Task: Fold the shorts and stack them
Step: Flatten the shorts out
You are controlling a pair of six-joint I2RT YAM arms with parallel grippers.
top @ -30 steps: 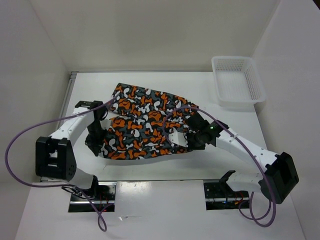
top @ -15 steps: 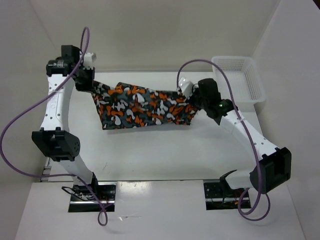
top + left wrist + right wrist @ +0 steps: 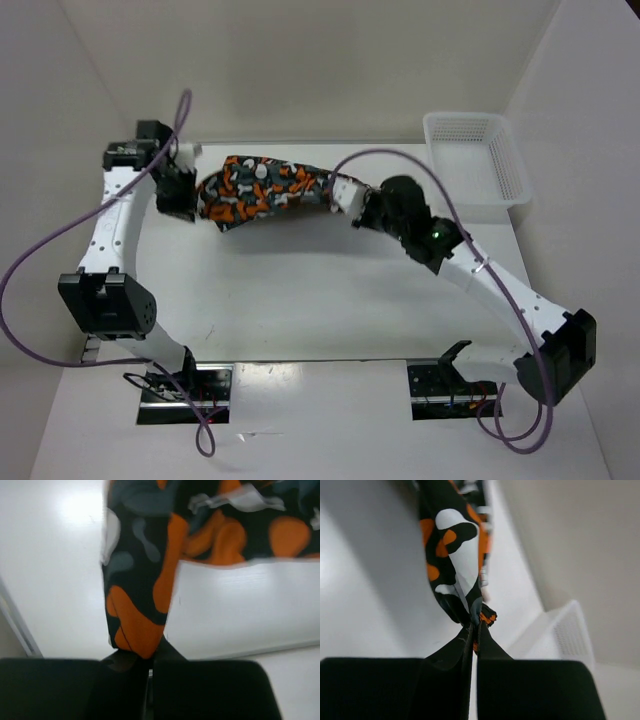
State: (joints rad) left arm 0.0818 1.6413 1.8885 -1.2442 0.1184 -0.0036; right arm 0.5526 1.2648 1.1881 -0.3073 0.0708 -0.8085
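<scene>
The shorts [image 3: 262, 189], printed in orange, grey, white and black blotches, hang bunched between both grippers near the table's back edge. My left gripper [image 3: 196, 196] is shut on their left end; in the left wrist view the fabric [image 3: 137, 615] rises straight out of the closed left gripper [image 3: 145, 652]. My right gripper [image 3: 340, 193] is shut on the right end; in the right wrist view a pinched fold of the shorts [image 3: 455, 565] comes out of the right gripper [image 3: 476, 625]. The cloth sags slightly in the middle above the table.
A white mesh basket [image 3: 476, 160] stands at the back right corner, seen also as a basket edge [image 3: 570, 635] in the right wrist view. The white walls close in behind and at both sides. The table [image 3: 330, 290] stretches out in front of the shorts.
Both grippers lifted the shorts off the table and carried them toward the back. Since half a second ago the grippers came closer together, so the spread cloth has bunched up.
</scene>
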